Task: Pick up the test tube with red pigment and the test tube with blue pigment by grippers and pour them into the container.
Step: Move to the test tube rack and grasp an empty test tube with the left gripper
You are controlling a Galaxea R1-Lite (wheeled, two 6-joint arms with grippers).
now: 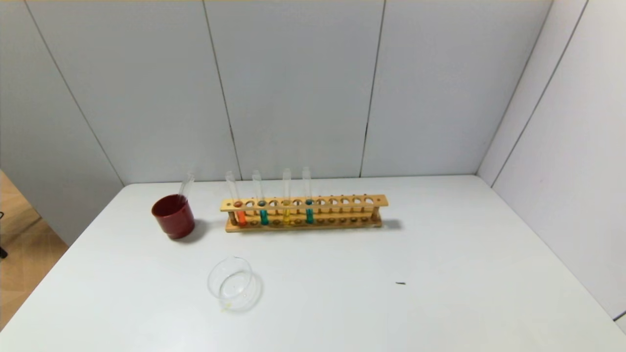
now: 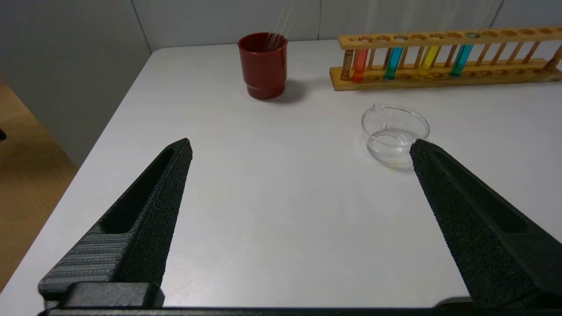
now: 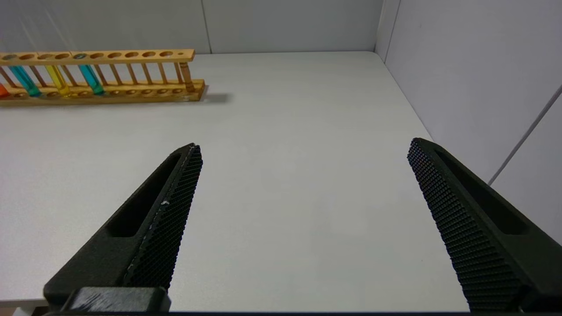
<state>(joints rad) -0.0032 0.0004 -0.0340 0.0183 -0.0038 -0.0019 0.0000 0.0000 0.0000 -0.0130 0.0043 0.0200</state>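
Note:
The test tube with red pigment (image 1: 240,215) stands at the left end of a wooden rack (image 1: 342,201); it also shows in the left wrist view (image 2: 360,65). Two tubes with blue pigment (image 1: 263,215) (image 1: 309,214) stand in the same rack, with a yellow tube (image 1: 286,215) between them. The clear glass container (image 1: 231,283) sits on the table in front of the rack, and in the left wrist view (image 2: 394,134). My left gripper (image 2: 300,147) is open and empty, high over the near left table. My right gripper (image 3: 305,147) is open and empty over the near right table. Neither shows in the head view.
A dark red cup (image 1: 173,216) with an empty glass tube in it stands left of the rack. The white table (image 1: 440,274) is walled at the back and right; its left edge drops to a wooden floor. A small dark speck (image 1: 400,283) lies right of centre.

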